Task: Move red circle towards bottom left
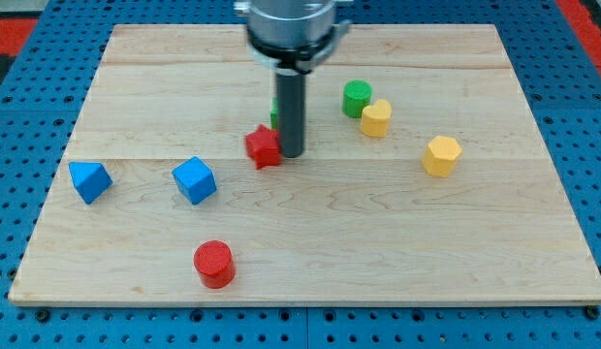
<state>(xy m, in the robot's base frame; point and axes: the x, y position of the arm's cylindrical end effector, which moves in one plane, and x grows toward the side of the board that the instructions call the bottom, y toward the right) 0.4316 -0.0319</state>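
A wooden counter (310, 291) seen from above. At the view's left, a blue triangular block (90, 181), then a blue cube (194, 180). Below these, near the bottom edge, sits the red circle (213, 264), untouched. At centre, my tip (292, 155) touches a red angular block (264, 146), well apart from the circle. The tool is a plain rod, with nothing to open or close. To push well, I should probably circle to the cylinder's upper right first.

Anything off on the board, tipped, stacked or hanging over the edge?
Nothing stands out. All blocks sit flat on the board, none over an edge. My tip is beside the red star-like block, far from the red circle near the view's bottom. A green block is mostly hidden behind the rod.
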